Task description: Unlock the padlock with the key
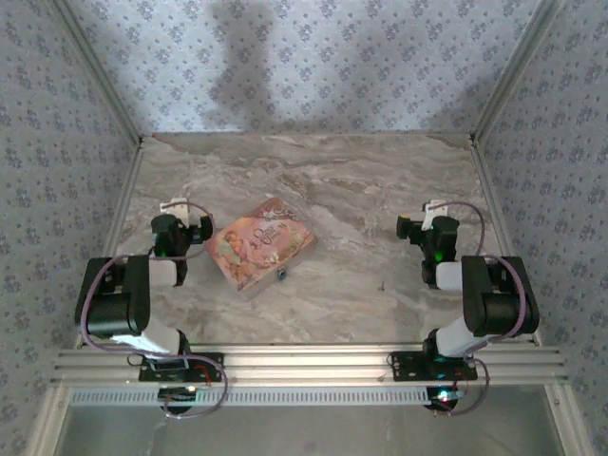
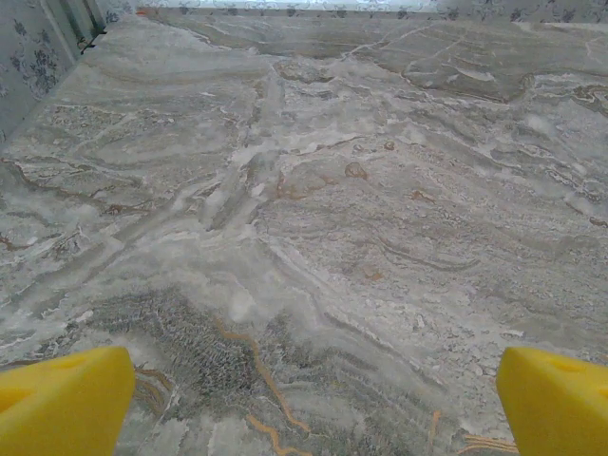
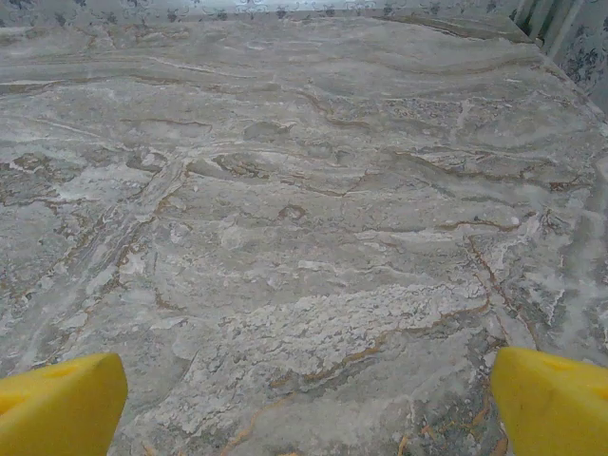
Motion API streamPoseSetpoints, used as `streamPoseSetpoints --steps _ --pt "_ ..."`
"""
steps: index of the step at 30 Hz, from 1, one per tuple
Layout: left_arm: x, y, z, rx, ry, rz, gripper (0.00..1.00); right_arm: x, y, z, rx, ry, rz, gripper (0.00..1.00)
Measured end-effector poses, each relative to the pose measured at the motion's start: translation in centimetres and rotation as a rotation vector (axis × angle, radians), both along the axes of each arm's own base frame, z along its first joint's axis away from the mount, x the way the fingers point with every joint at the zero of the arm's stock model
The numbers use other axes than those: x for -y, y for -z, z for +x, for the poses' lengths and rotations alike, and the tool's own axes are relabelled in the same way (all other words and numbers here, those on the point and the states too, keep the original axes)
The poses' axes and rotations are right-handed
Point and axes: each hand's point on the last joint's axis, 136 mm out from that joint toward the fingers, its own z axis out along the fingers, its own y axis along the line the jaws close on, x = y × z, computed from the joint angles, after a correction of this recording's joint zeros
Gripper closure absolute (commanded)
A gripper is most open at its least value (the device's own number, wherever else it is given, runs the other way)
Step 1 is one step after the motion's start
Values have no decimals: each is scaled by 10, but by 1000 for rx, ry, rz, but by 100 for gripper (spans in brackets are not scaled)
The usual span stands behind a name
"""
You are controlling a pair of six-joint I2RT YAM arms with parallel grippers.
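The padlock (image 1: 280, 275) is seen as a tiny blue speck just beside the near edge of the pink box (image 1: 261, 242), left of the table's (image 1: 370, 285) centre. Nothing is grasped, so the task is judged to be at its start. A reach toward lock and key is called for. The left gripper (image 2: 304, 404) and the right gripper (image 3: 304, 404) are spread wide and empty over bare marble.

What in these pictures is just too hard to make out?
Top view: padlock too small to tell locked from open.
Top view: key too small to find.
Top view: pink box picture blurred.
Wrist views: left gripper and right gripper fingers cut off by the bottom edge.
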Motion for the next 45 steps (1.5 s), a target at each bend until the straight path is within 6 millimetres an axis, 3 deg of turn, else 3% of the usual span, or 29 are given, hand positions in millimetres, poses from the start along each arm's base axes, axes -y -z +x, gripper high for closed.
streamPoseSetpoints --steps 45 --pt "-1 -4 -3 10 -15 9 2 1 1 -1 -6 -1 5 0"
